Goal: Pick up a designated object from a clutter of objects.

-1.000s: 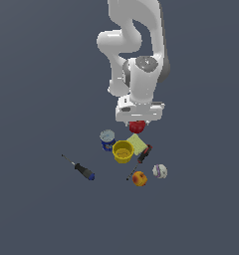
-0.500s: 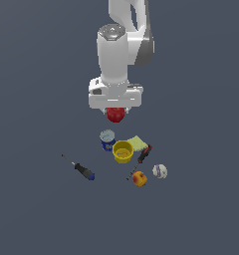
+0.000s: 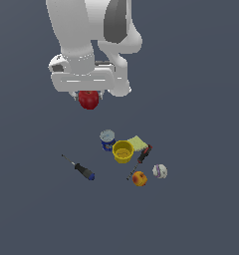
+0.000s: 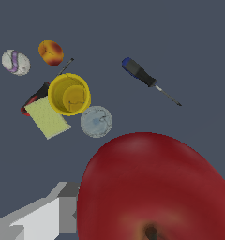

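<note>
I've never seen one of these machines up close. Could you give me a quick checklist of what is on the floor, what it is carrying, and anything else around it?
Surface: plain dark grey ground, no marks.
Job's thing: red apple held up in the air, clear of the ground.
Clutter: blue can, yellow cup, sponge and red-handled screwdriver bunched together; peach and white-purple ball nearby; blue-handled screwdriver lying apart.
Gripper: gripper closed around the apple.
Cables: nothing seen.
Surroundings: nothing seen beyond the white arm.

We see the scene from high and far; our wrist camera looks straight down, close, sharing the yellow cup.
</note>
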Controlling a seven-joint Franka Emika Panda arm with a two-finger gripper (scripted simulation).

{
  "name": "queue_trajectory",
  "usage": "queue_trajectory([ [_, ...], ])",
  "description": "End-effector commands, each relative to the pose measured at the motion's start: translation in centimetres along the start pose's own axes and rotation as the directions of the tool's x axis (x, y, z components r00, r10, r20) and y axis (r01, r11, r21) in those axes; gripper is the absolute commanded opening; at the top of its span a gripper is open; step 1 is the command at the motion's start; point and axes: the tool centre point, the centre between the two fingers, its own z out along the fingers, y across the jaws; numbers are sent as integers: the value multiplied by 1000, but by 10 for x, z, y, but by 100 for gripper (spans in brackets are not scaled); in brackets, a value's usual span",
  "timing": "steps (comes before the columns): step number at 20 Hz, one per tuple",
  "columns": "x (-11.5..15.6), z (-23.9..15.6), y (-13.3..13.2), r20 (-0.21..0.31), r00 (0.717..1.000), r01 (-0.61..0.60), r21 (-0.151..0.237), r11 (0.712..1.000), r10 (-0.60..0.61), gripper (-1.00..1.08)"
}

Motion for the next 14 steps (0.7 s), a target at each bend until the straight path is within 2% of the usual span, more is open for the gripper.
queue_trajectory([
  [1, -1, -21, 26, -1, 1000, 0, -1, 1000, 0, -100],
  [8, -1, -68, 85, -1, 1000, 0, -4, 1000, 0, -100],
  [14, 0, -91, 113, -1, 1000, 0, -6, 1000, 0, -100],
])
